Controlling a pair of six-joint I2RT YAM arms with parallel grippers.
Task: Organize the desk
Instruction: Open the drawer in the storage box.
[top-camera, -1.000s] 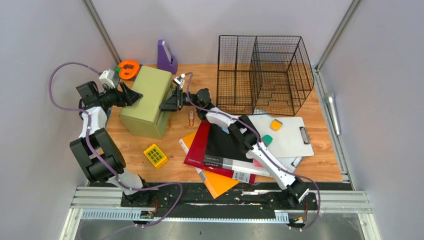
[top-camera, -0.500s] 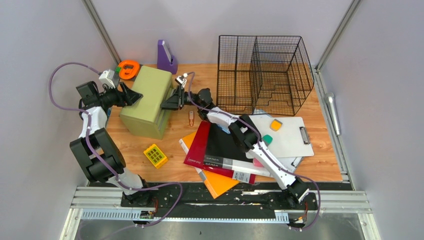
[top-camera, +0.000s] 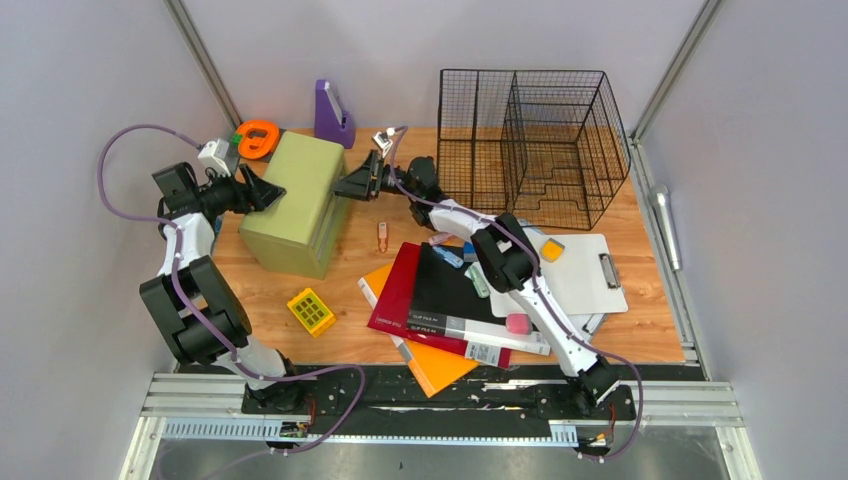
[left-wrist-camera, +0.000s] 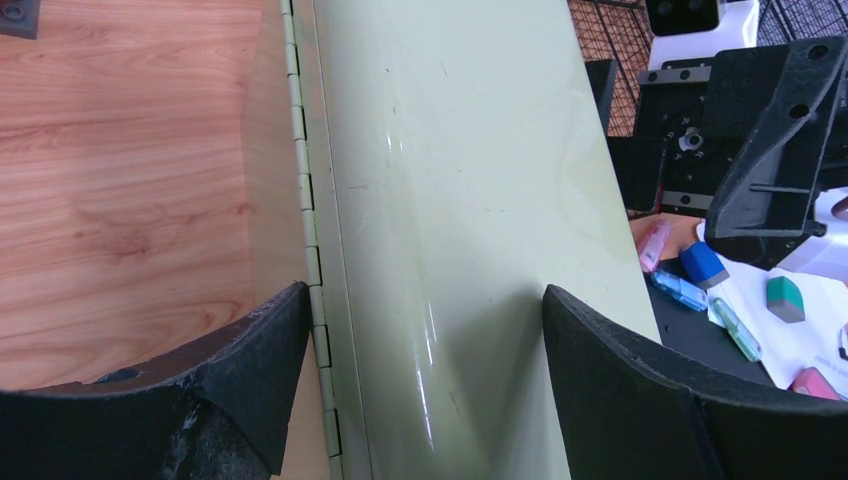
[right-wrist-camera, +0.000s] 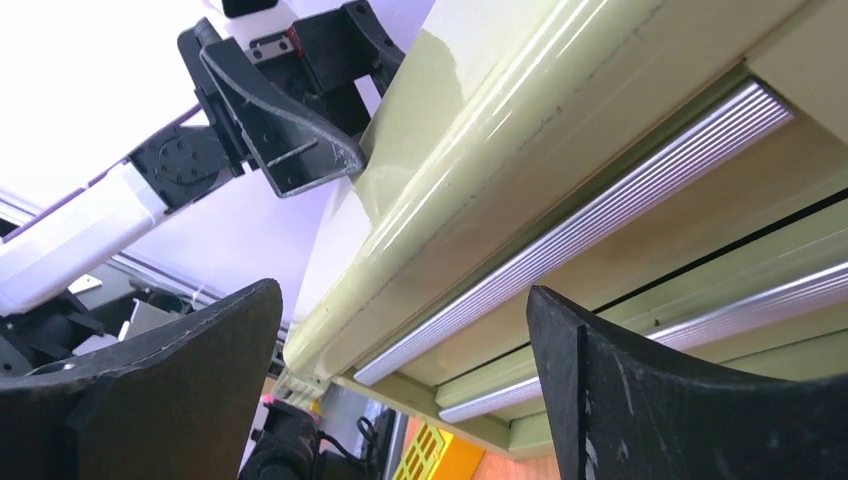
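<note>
Two wide-spread hands flank green drawer box (top-camera: 295, 205) at bench (top-camera: 262, 292) far-left edge, grey wall (top-camera: 80, 150) close beside: left hand (top-camera: 270, 192) outside, right hand (top-camera: 343, 189) drawer-side; contact unclear.

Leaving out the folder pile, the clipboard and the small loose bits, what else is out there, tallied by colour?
Green: 1, drawer cabinet
Orange: 1, ring-shaped item
Purple: 1, file stand
Black: 1, wire basket
Yellow: 1, small gridded box
Total: 5
</note>
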